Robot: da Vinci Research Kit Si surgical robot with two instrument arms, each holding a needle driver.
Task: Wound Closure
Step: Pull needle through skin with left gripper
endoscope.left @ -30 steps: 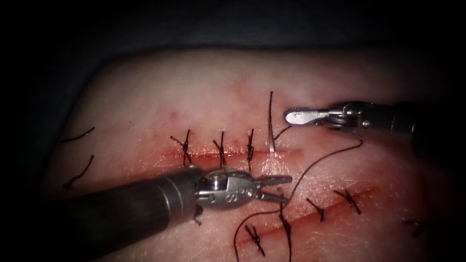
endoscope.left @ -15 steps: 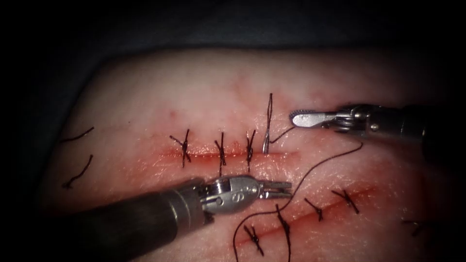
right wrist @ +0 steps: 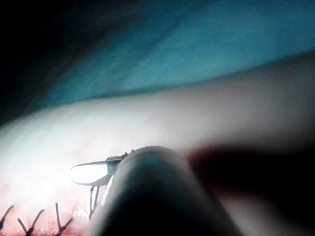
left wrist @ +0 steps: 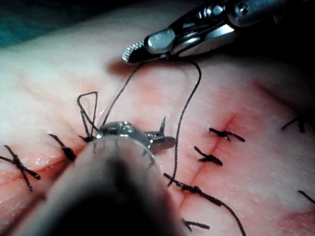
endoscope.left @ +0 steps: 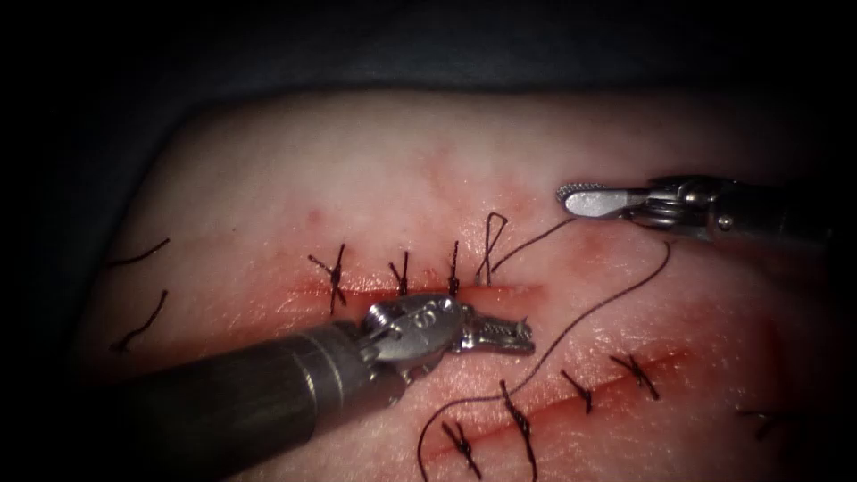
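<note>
The tissue [endoscope.left: 402, 170] carries a horizontal cut [endoscope.left: 527, 287] with three tied stitches [endoscope.left: 402, 272]. At its right end a dark thread loop [endoscope.left: 491, 234] stands up from a fresh stitch. From there the thread [endoscope.left: 531, 243] runs right to my right tool [endoscope.left: 567, 195], which is shut on it; the left wrist view shows this grip [left wrist: 129, 53]. A long slack strand [endoscope.left: 616, 295] curves down past my left tool [endoscope.left: 528, 332]. That tool lies just below the cut, open and holding nothing [left wrist: 165, 135]. I cannot tell where the needle is.
A second, slanted cut [endoscope.left: 616, 379] with several tied stitches lies at the lower right. Two loose cut thread ends [endoscope.left: 143, 250] [endoscope.left: 143, 319] lie on the tissue at the far left. Red fluid stains the tissue around both cuts.
My left tool moved up to the cut and rolled, its jaws narrowing. My right tool drew right with the thread. The upright thread tail folded down into a short loop.
</note>
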